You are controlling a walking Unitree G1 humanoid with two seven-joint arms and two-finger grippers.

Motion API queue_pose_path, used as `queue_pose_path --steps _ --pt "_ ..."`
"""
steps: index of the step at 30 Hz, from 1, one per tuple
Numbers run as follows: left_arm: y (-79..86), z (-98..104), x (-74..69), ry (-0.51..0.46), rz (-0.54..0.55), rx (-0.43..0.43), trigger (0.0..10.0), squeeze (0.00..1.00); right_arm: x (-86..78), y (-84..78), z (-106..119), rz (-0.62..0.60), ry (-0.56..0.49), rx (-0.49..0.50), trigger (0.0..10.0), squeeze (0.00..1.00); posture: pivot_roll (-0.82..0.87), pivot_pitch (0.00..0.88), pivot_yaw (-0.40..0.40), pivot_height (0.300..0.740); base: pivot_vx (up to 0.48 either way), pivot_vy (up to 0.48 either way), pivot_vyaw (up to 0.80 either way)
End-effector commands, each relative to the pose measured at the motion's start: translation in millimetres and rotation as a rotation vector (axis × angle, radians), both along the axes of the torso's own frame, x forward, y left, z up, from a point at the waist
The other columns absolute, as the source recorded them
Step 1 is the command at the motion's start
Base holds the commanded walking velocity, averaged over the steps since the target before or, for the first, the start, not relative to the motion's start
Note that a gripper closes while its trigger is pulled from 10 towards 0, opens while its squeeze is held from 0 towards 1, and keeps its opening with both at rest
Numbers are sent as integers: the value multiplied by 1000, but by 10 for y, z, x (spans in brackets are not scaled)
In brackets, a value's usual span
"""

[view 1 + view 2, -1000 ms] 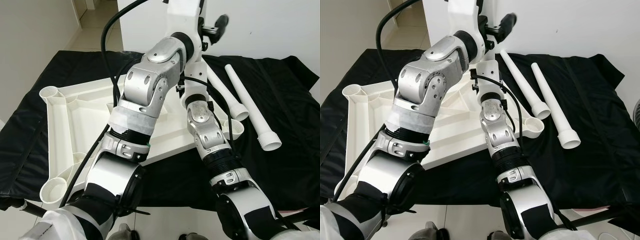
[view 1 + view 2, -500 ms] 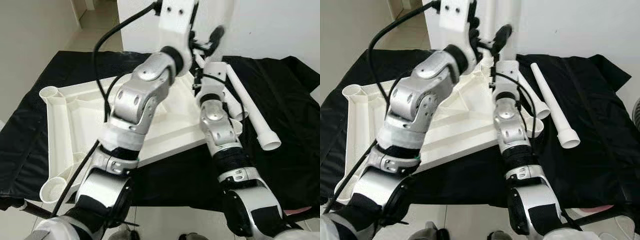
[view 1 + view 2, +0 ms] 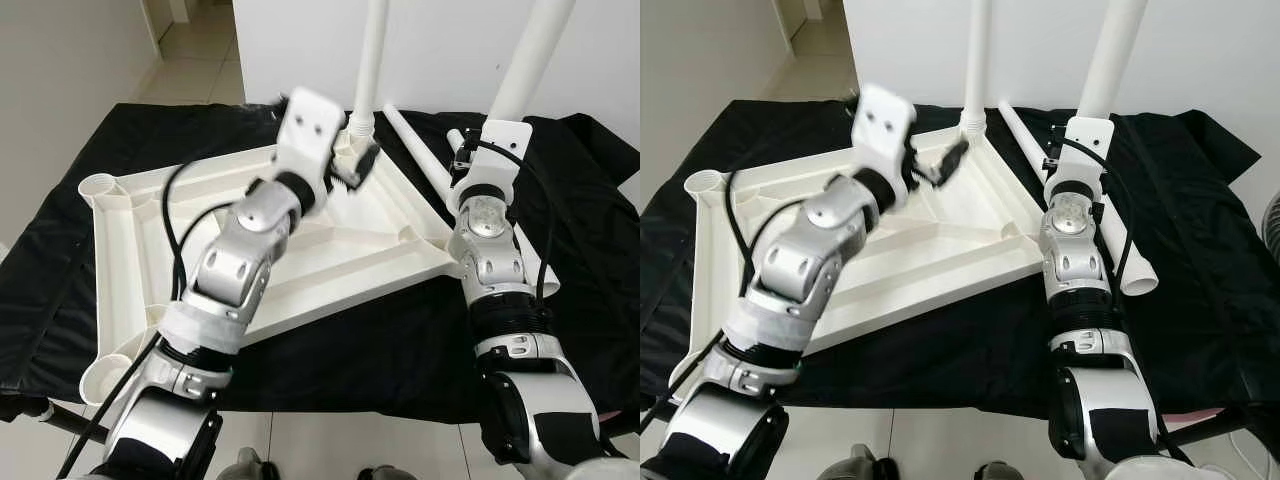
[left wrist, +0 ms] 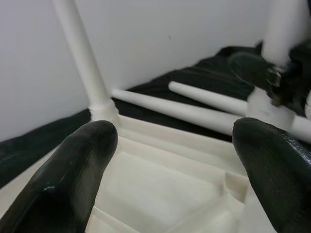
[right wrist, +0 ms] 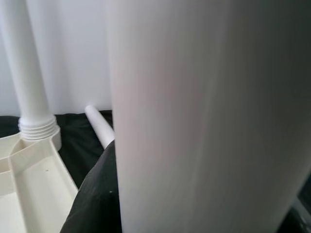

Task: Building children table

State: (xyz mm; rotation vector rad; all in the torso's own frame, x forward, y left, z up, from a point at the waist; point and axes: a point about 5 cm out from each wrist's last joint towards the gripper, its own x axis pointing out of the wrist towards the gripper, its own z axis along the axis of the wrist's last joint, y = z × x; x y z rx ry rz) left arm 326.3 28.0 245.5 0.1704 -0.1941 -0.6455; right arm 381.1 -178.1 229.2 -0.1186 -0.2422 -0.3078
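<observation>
Since the earlier frame both arms have swung outward, uncovering the far corner of the upturned white tabletop (image 3: 130, 260), where one leg (image 3: 368, 60) now stands upright in its corner socket.

Nearest the robot, the tabletop lies underside up on the black cloth (image 3: 60, 250), with two open round sockets on its left edge. Its right corner lies directly below the right arm.

Midway, the left gripper (image 3: 352, 172) hangs over the far part of the tabletop, its fingers (image 4: 77, 165) spread wide around nothing, just short of the standing leg's base.

On the right, the right gripper (image 3: 1079, 147) grips a second leg (image 3: 1113, 55), held nearly upright with its top leaning slightly to the right. The wrist view confirms the leg against a black finger (image 5: 95, 199). This leg's lower end is hidden behind the gripper. The right corner socket seems to lie below and slightly toward the robot from it, so the right arm is clearly the nearer one.

Farthest back, two spare legs (image 3: 420, 160) lie flat on the cloth between the arms and behind the right arm.
</observation>
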Motion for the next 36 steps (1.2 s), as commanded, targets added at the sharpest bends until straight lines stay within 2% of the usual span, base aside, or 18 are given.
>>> queue_pose_path --steps 1,5,15,18,20,27,34,35,36 --pt "5 -147 7 10 1 62 10000 0 -9 2 -14 0 -8 3 10000 0 -98 22 29 740 0 0 0" --pt "-110 -507 -63 30 -58 226 10000 0 -8 66 -3 18 -15 -7 10000 0 -99 20 29 740 0 0 0" --pt "-372 -788 -231 62 -210 319 10000 0 18 105 20 28 -18 -14 10000 0 -94 16 26 740 0 0 0" --pt "-404 -814 -239 68 -221 327 10000 0 20 107 24 28 -18 -14 10000 0 -94 16 26 740 0 0 0" --pt "-496 -868 -269 59 -258 360 10000 0 21 106 28 26 -20 -15 10000 0 -94 19 25 740 0 0 0" --pt "-632 -932 -314 52 -315 396 10000 0 19 98 36 18 -21 -16 10000 0 -105 34 33 740 0 0 0" --pt "-663 -934 -305 53 -322 405 10000 0 9 61 39 3 -22 -13 10000 0 -111 39 37 740 0 0 0" --pt "-667 -946 -273 70 -318 410 9137 0 -3 16 38 -15 -23 -13 10000 0 -123 51 48 740 0 0 0" --pt "-667 -946 -273 70 -318 410 9137 0 -3 16 38 -15 -23 -13 10000 0 -123 51 48 740 0 0 0"
